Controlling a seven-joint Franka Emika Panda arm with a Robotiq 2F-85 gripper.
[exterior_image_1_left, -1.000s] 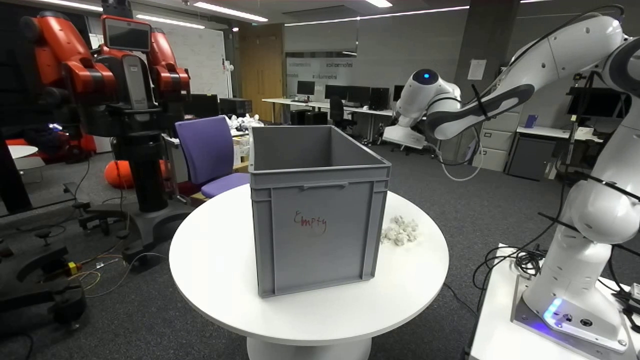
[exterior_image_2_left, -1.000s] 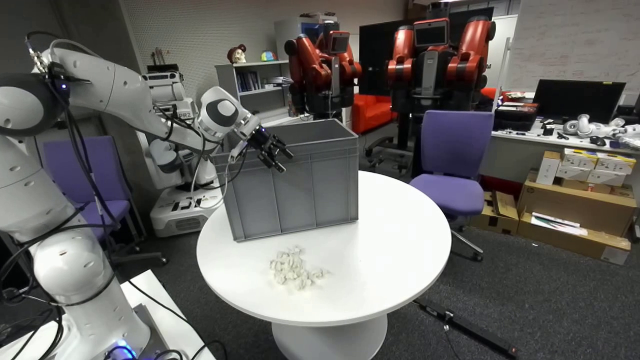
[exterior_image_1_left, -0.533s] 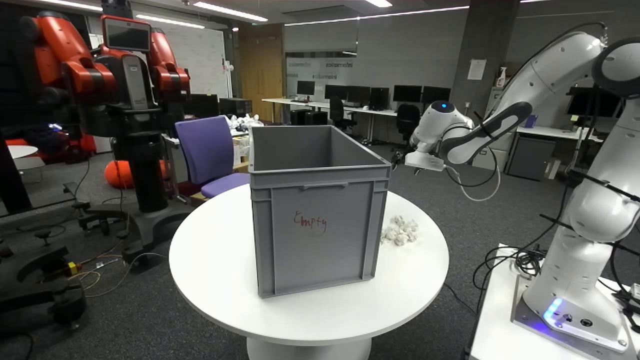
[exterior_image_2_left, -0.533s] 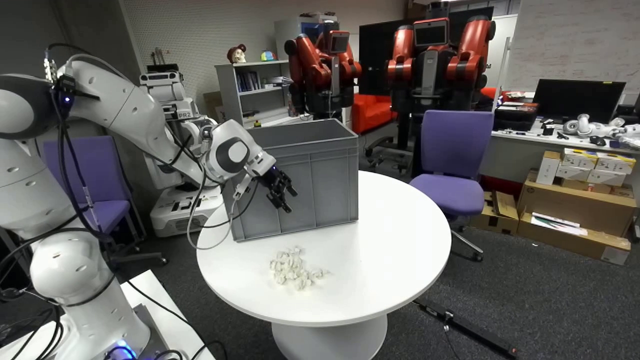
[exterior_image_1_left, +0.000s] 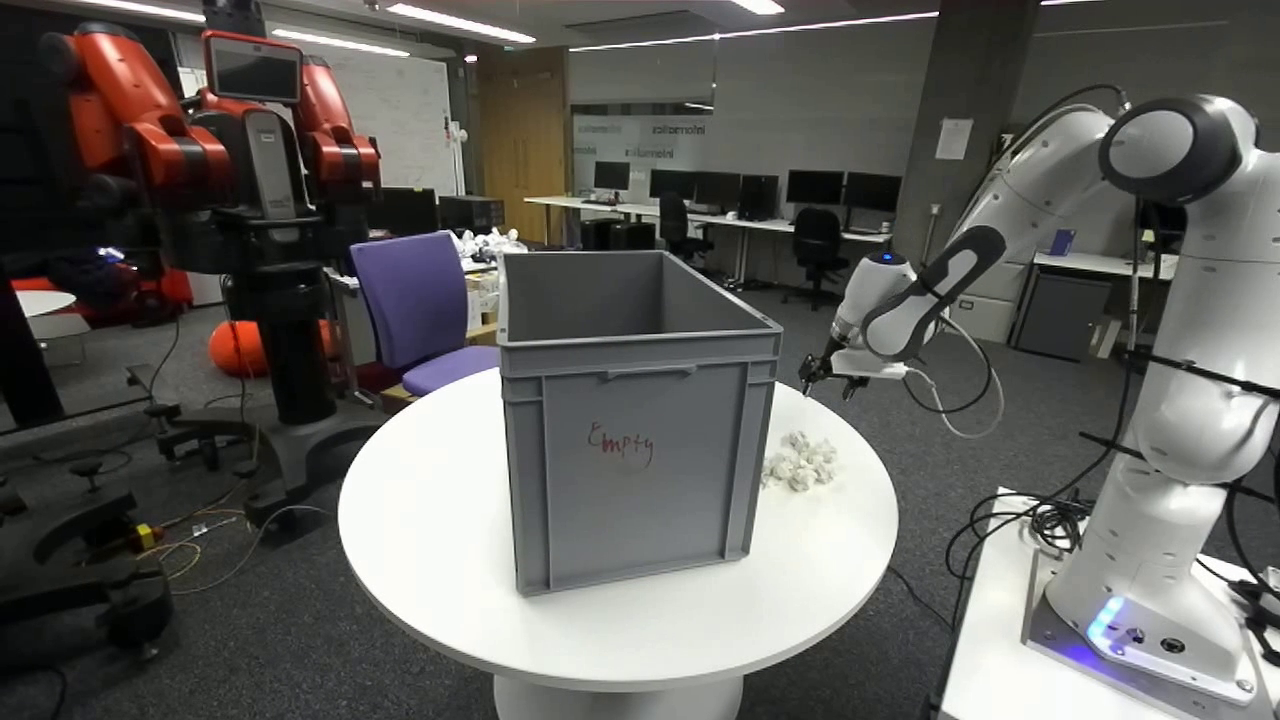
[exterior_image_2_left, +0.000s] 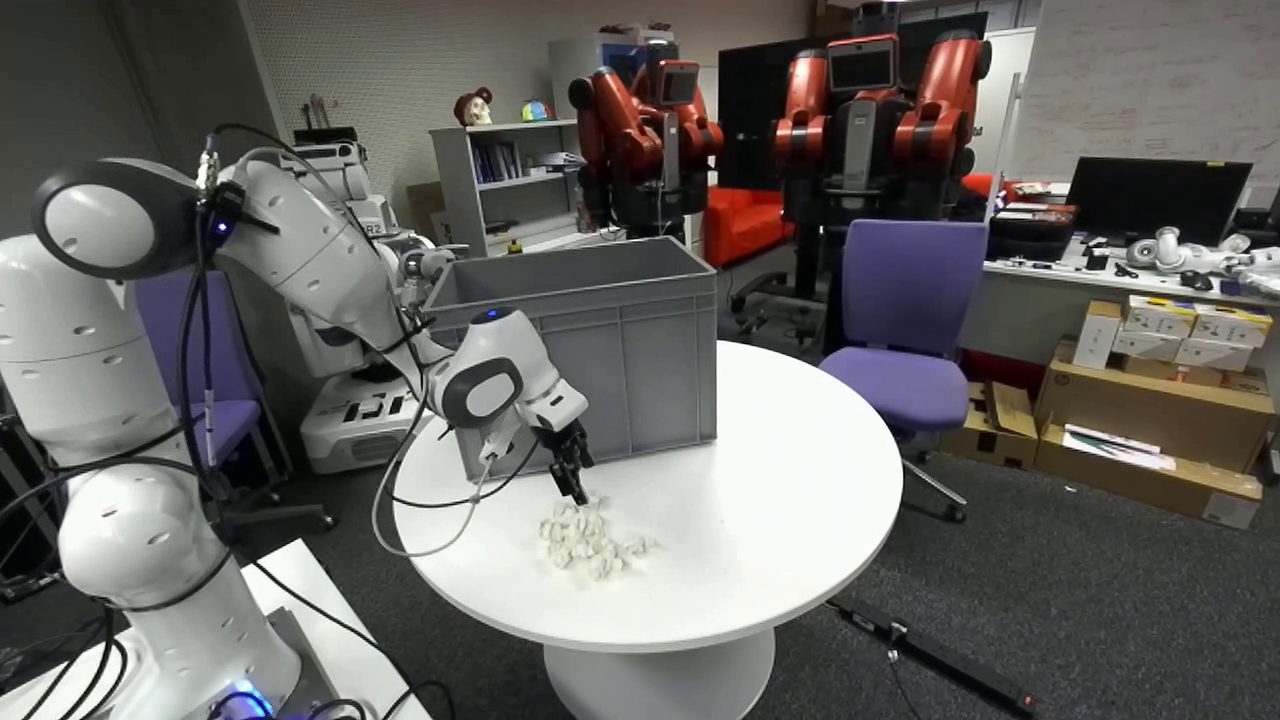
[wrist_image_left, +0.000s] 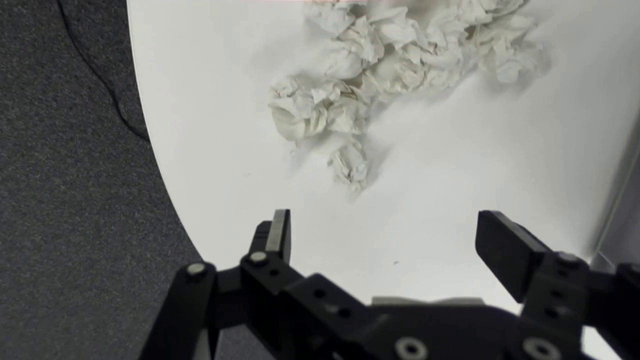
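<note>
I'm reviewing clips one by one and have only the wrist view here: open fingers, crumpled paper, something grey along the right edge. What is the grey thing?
Observer: The wall of a tall, open-topped box.
Operator: Is anything written on it?
Observer: Yes, one end has red handwriting that reads "Empty".
Operator: I see crumpled paper near the gripper. Does the gripper hang higher than the box's top?
Observer: No, both exterior views show it lower than that.
</note>
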